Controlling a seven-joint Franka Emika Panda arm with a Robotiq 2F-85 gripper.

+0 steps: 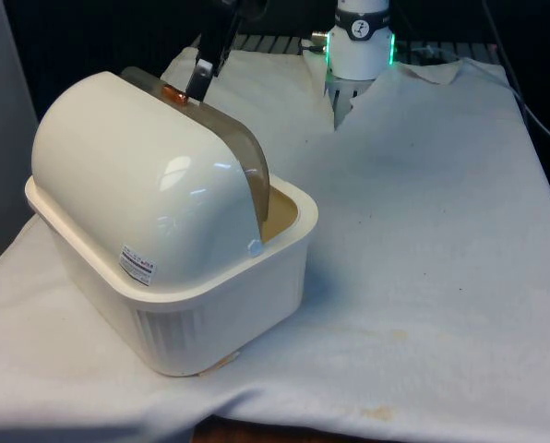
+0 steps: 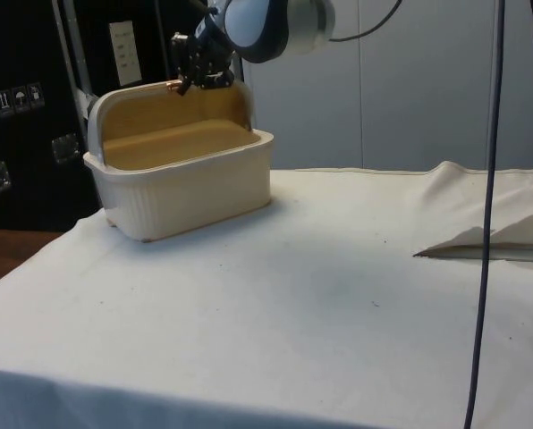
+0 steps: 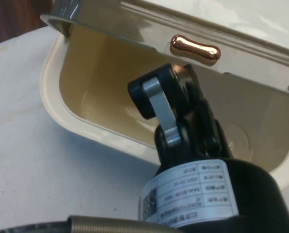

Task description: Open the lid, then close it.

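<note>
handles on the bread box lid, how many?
1. A single copper handle sits on the edge of the translucent lid, rolled up over the cream bread box; the gripper is right at it.

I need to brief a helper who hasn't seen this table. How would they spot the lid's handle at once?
Find the cream bread box on the white cloth. Its translucent smoky roll lid is slid back over the domed top. On that lid's edge, by the black pincer, sits the handle: a small shiny copper knob, the only metallic part.

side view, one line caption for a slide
Robot hand at the copper handle of the cream bread box, its roll-top lid raised open.
</note>
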